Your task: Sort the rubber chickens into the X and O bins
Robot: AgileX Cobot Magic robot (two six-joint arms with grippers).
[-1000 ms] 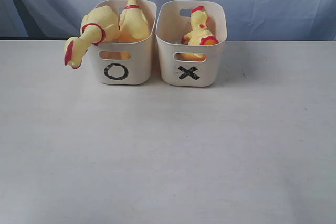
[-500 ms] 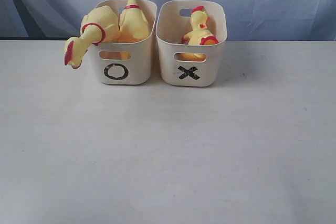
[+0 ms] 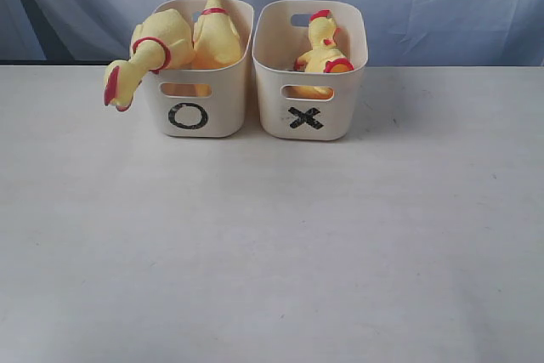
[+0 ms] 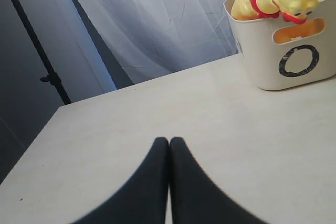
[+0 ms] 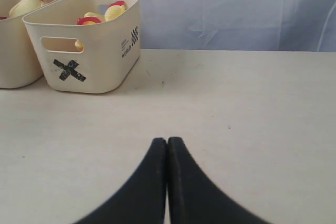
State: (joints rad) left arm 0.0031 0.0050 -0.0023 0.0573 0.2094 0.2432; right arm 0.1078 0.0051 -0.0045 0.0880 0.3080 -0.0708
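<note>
The left claw (image 4: 168, 142) and right claw (image 5: 167, 142) are pressed shut and empty, well back from O bin (image 3: 225, 112) and X bin (image 3: 344, 104), where all visible chickens (image 3: 217, 40) are lodged, 1 draped neck-out over the O rim on the left claw's side.

Two cream bins stood just beside each other at the back of the pale bench (image 3: 272, 244). From the O bin (image 3: 225, 112) one rubber chicken (image 3: 151, 50) drooped over the left rim and another (image 3: 216, 31) poked upward. The X bin (image 3: 344, 112) held a third chicken (image 3: 323, 48), mostly hidden.
</note>
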